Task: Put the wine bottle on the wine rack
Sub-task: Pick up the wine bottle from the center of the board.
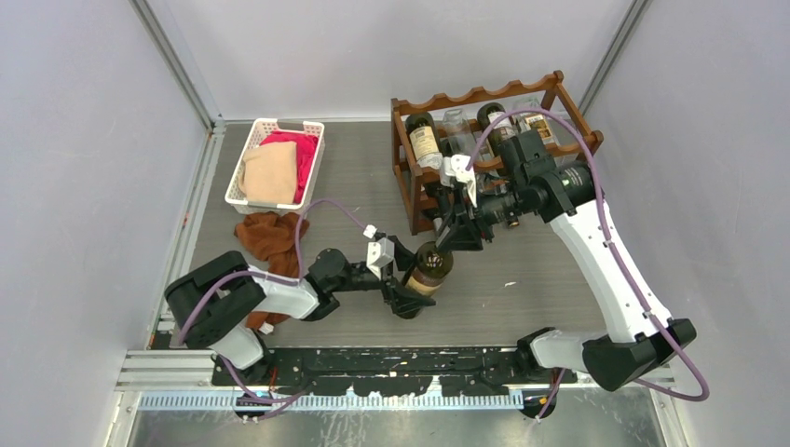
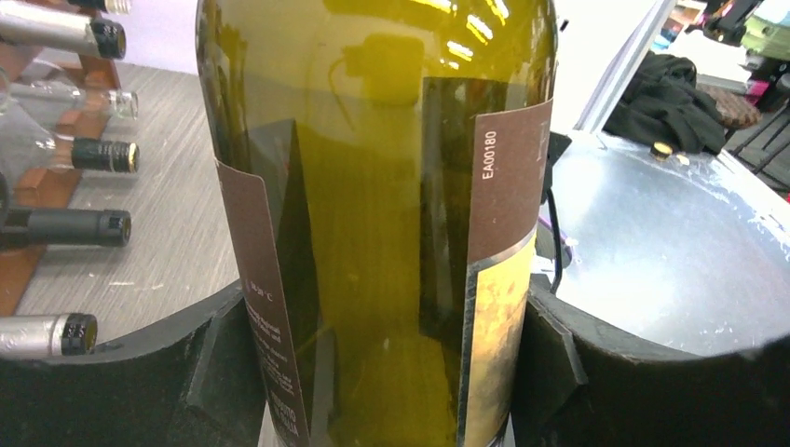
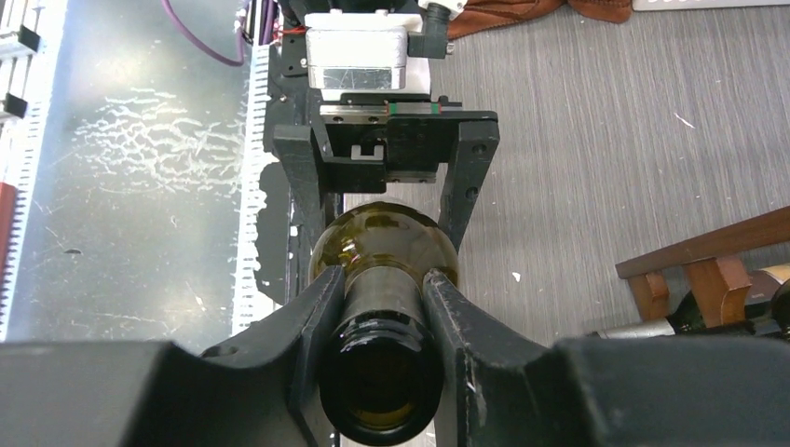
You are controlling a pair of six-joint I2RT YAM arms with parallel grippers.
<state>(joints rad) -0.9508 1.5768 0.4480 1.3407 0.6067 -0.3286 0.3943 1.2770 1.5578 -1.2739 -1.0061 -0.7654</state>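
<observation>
the wine bottle (image 1: 429,268) is clamped at its neck by the right gripper (image 3: 380,289) and held low down by the left gripper (image 2: 382,372); the wine rack (image 1: 484,96) beyond is not yet reached.

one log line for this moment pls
left claw: shut on wine bottle body | right claw: shut on its neck | wine rack: bottle not yet on it
</observation>
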